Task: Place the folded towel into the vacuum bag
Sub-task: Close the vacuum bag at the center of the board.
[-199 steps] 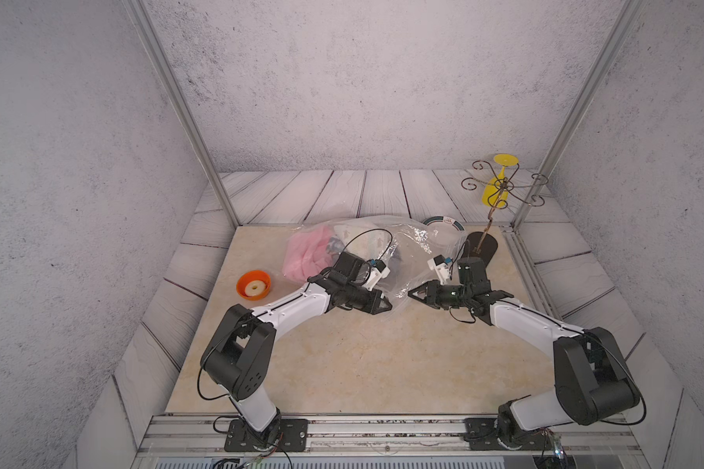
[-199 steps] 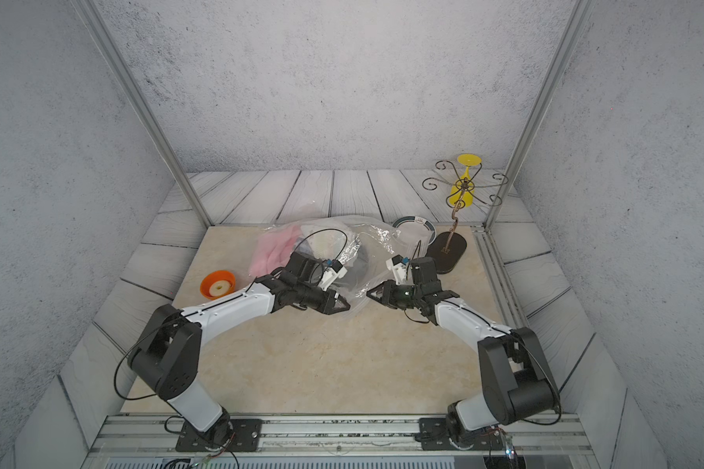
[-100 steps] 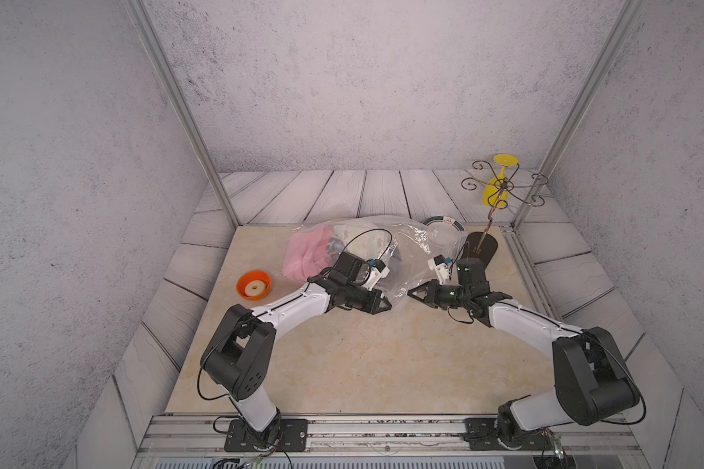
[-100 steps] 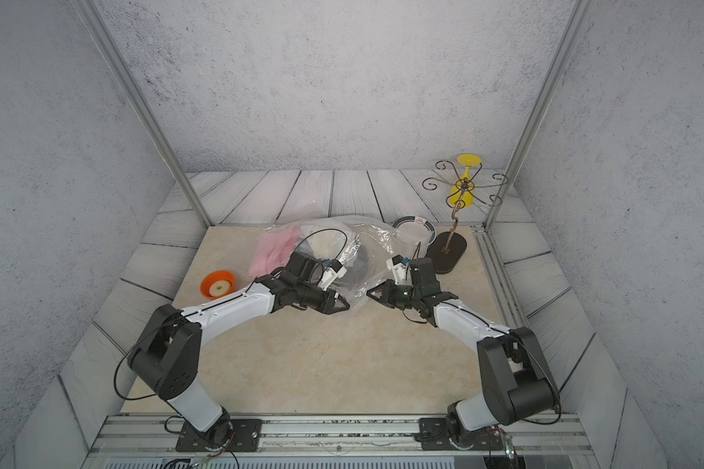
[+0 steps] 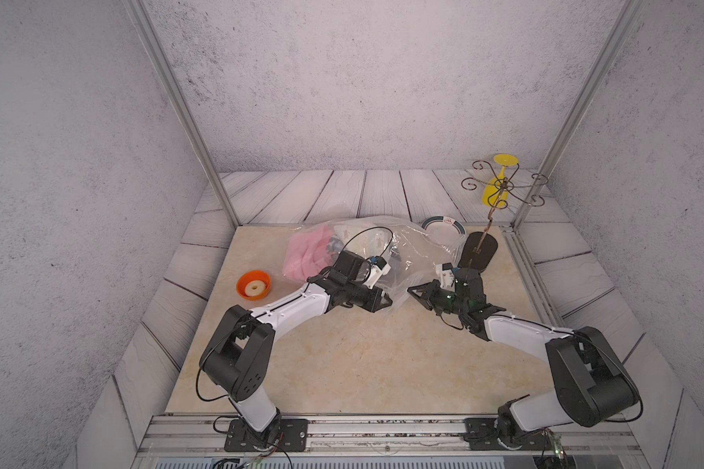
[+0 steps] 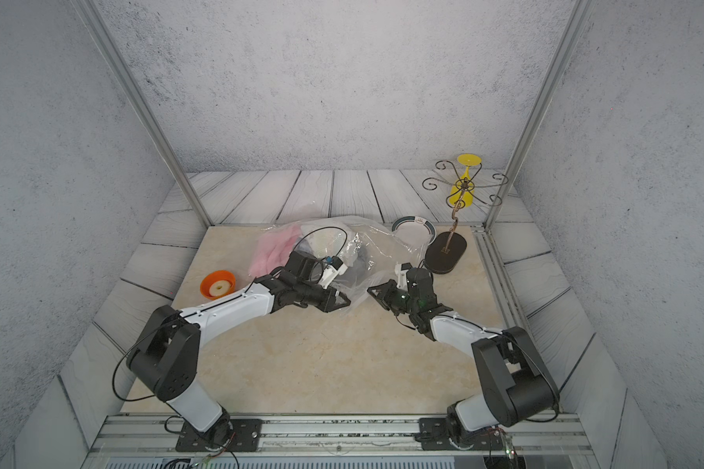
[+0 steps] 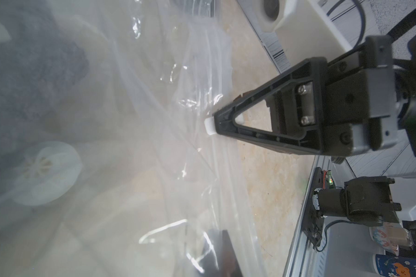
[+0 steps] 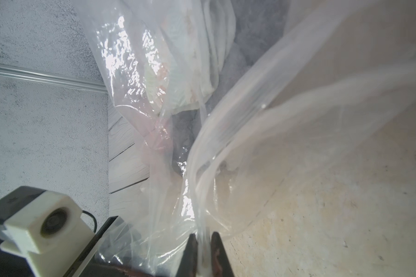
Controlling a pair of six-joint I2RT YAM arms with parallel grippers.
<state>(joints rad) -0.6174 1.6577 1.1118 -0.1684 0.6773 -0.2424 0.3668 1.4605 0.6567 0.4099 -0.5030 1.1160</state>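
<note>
Right gripper (image 8: 203, 236) now nipped onto the mouth of the bag (image 5: 419, 243) — a second ago its jaws stood apart.

Clear film runs up between its fingers, and the left wrist view shows the small white clip (image 7: 209, 124) right at its tips. Facing it, the left gripper (image 5: 386, 302) is clamped tight on the near corner of the same edge. The bag lies crumpled at the far middle of the table (image 5: 362, 365), between the orange bowl (image 5: 253, 284) and the dark stand (image 5: 479, 251). The pink towel (image 5: 305, 256) shows through the film at the bowl end — seemingly already inside, so with both arms on the mouth, closing it looks like what remains.
</note>
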